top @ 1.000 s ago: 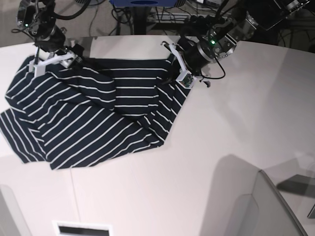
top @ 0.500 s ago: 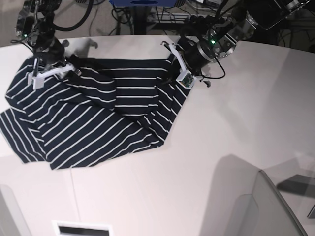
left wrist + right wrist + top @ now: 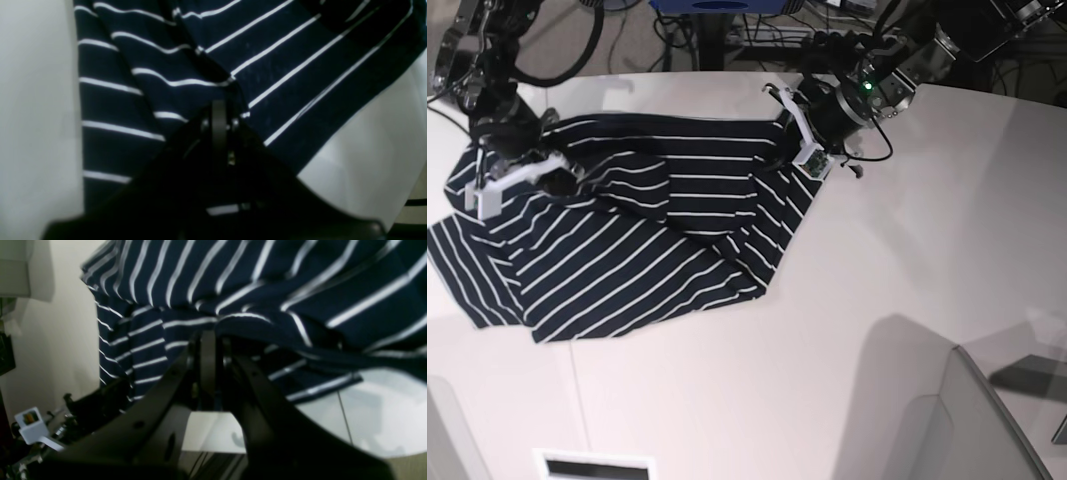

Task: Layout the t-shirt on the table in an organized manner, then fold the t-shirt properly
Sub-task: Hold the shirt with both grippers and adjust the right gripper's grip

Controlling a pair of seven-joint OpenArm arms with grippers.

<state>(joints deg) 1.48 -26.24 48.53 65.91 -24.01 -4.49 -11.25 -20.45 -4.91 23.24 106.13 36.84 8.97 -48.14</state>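
The dark navy t-shirt (image 3: 627, 240) with thin white stripes lies crumpled across the left half of the white table (image 3: 877, 280). At the shirt's far right corner my left gripper (image 3: 795, 140) is shut on the cloth. The left wrist view shows its tips (image 3: 218, 110) pinching a fold of t-shirt (image 3: 283, 66). My right gripper (image 3: 522, 170) is shut on the shirt's far left edge. In the right wrist view its tips (image 3: 208, 340) hold the t-shirt (image 3: 233, 280) raised off the table (image 3: 367, 413), and the cloth sags between the two grips.
Cables and equipment (image 3: 727, 30) crowd the floor behind the table's far edge. A grey translucent panel (image 3: 947, 420) stands at the front right. A white framed slot (image 3: 592, 465) sits at the front edge, with a thin seam line (image 3: 577, 390) running to it.
My right gripper has closed on the shirt's far left edge and moved forward and left with it. The left gripper has shifted slightly right, still gripping, and the shirt's far edge has stretched out.
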